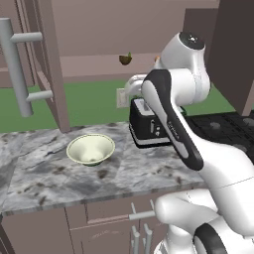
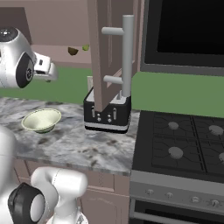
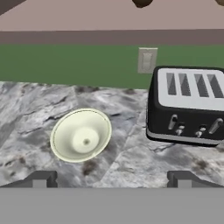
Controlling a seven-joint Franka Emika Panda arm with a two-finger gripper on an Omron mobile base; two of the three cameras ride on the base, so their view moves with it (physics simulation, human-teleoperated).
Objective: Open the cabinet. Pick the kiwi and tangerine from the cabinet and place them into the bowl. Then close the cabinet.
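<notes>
The bowl (image 3: 81, 135) sits empty on the marbled counter (image 1: 44, 173), and in the hand view it lies at about 11 o'clock from the gripper (image 3: 111, 179), a little beyond the two fingertips (image 3: 40, 179), which stand far apart with nothing between them. The jaws are spread wide and hold nothing. In the left base view the bowl (image 1: 91, 149) is at 9 o'clock of the toaster (image 1: 146, 126), well apart from it; in the right base view the bowl (image 2: 41, 120) lies at 9 o'clock of the toaster (image 2: 107, 111) too.

The kiwi (image 1: 125, 59) rests on the cabinet shelf, at about 1 o'clock above the bowl and higher than the toaster. In the hand view the kiwi (image 3: 141, 2) is cut by the top edge, at 12 o'clock from the gripper, far beyond it. A small green object (image 2: 85, 47) lies just beside the kiwi (image 2: 72, 51) at its 3 o'clock.

Both doors of the cabinet (image 1: 49, 64) stand open, bar handles (image 2: 127, 54) facing out. A stove (image 2: 183, 148) adjoins the counter at 3 o'clock of the toaster.
</notes>
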